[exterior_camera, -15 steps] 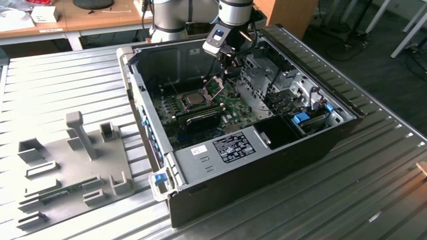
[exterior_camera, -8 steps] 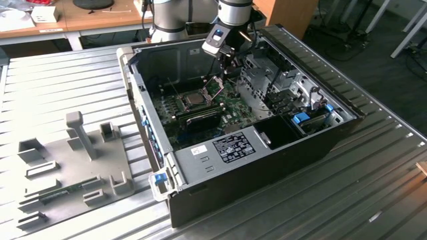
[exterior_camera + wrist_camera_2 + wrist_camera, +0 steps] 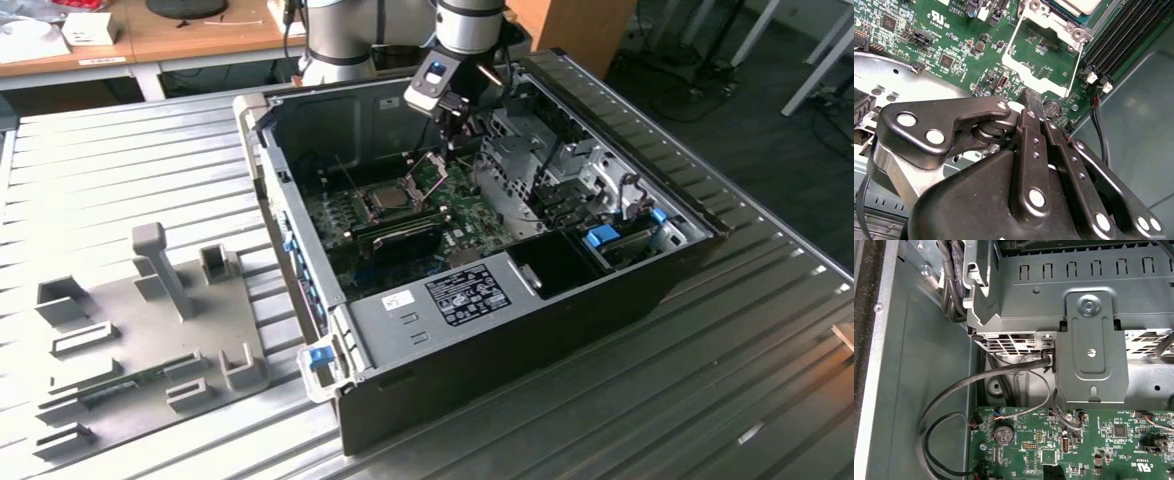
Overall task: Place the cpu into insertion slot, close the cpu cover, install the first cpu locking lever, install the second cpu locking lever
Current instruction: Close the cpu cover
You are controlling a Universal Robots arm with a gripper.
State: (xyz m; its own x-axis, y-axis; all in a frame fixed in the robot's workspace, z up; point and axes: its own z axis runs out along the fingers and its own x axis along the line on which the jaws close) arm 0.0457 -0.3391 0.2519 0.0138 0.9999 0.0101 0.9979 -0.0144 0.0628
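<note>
The cpu cover [image 3: 1021, 75]: do the jaws have it?

The jaws stand drawn together, their tips at the cover's free edge. They are just beside the round coin cell [image 3: 1052, 107] on the green board [image 3: 954, 45]. Whether they pinch that edge or only touch it cannot be told.

And how does the cover lie?

Raised. In the exterior view it stands tilted up off the socket, on the exterior view's right of the chip. In the second wrist view, board shows through its cut-out.

Where is the cpu?

The cpu [image 3: 388, 199] lies flat and uncovered in the insertion slot [image 3: 1074, 31], inside the open computer case [image 3: 534, 335] on the ribbed counter [image 3: 134, 170].

Which step, then?

By that, placing looks done and closing the cover is in hand. The locking levers are too small to judge.

What does closing call for?

Probably a swing about the hinge at the socket's edge, over and down onto the chip. The tips would need to stay clear of the memory slots [image 3: 1119, 35] and not scrape the chip's top.
</note>
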